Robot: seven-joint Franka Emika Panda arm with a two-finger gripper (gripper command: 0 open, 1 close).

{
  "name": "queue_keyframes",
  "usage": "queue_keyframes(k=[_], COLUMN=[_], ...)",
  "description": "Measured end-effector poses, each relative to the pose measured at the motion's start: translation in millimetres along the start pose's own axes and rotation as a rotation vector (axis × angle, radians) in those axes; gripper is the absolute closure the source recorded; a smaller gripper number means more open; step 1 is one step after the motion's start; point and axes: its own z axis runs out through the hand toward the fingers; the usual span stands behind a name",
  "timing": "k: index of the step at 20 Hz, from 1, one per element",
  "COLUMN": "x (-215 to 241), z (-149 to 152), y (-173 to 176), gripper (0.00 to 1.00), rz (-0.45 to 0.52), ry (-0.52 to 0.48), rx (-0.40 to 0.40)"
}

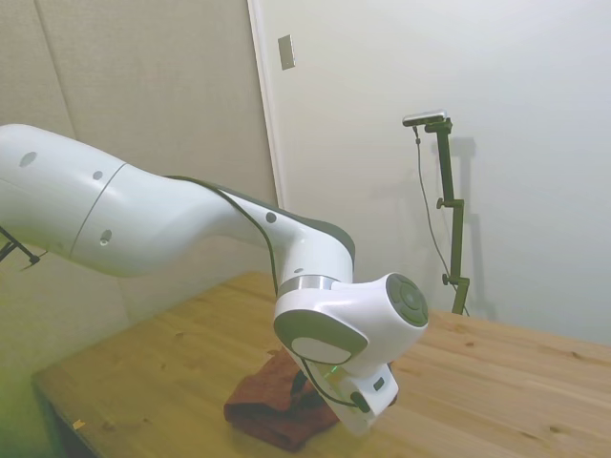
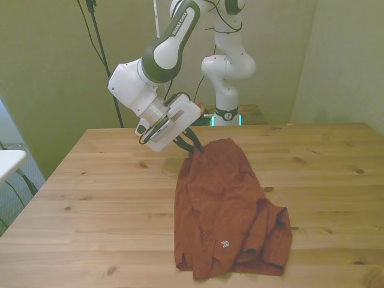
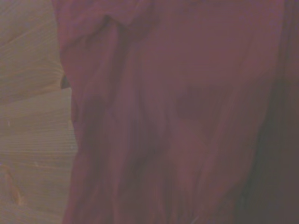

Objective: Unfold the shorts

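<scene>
One gripper [image 2: 195, 146] is pinching the far edge of the red-brown shorts [image 2: 225, 210] (all wrinkly) that lie on the wooden table [image 2: 96, 198].

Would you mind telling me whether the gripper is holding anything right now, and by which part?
The gripper appears to pinch the shorts at their far edge, the end nearest the robot's base; the rest lies on the table.

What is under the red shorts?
The shorts lie on the wooden table, with the gripper at their far edge. Whatever else lies beneath is covered by fabric.
</scene>
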Motion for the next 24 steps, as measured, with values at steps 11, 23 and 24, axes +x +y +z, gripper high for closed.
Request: queue_keyframes(k=[11,23,24], x=[-41,-106,-111], z=[13,85,88], y=[-84,-164,-168], gripper=[1.00,1.00,1.00], rz=[-0.107,-0.226,-0.236], ry=[0.065,0.048,0.045], rx=[-0.095,-0.255,-0.259])
